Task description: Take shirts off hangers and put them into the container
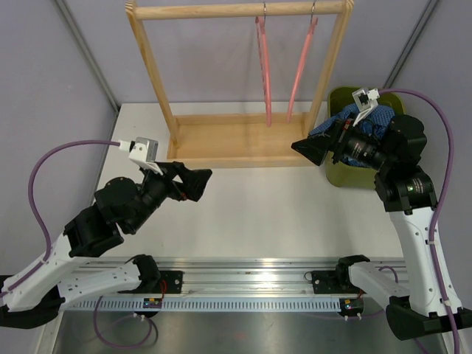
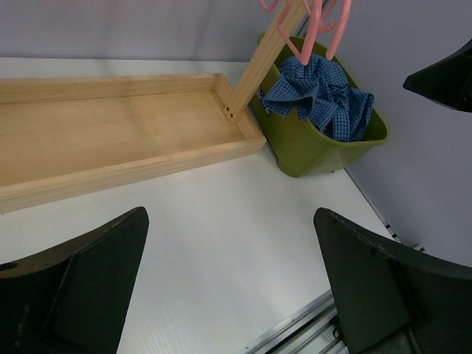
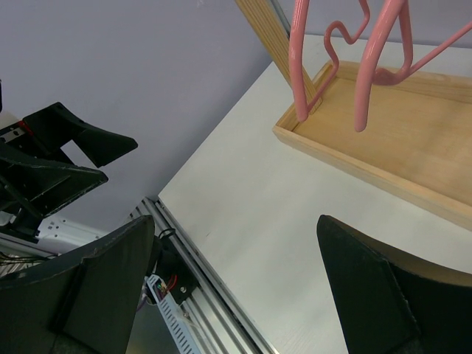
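Observation:
Two bare pink hangers [image 1: 263, 70] [image 1: 302, 66] hang from the wooden rack's top bar; the wrist views show them too [image 2: 324, 22] [image 3: 302, 66]. A crumpled blue checked shirt [image 2: 321, 96] fills the olive-green container [image 2: 310, 151], which stands to the right of the rack. From above, the shirt [image 1: 380, 118] and container [image 1: 335, 173] are largely covered by my right arm. My left gripper [image 1: 199, 183] [image 2: 230, 214] hovers open over the white table, in front of the rack's left end. My right gripper [image 1: 306, 150] [image 3: 236, 221] is open and empty, by the rack's right post.
The light wooden rack has a shallow tray base [image 1: 236, 140] and two upright posts at the back of the table. An aluminium rail [image 1: 251, 280] runs along the near edge. Grey walls close in on both sides.

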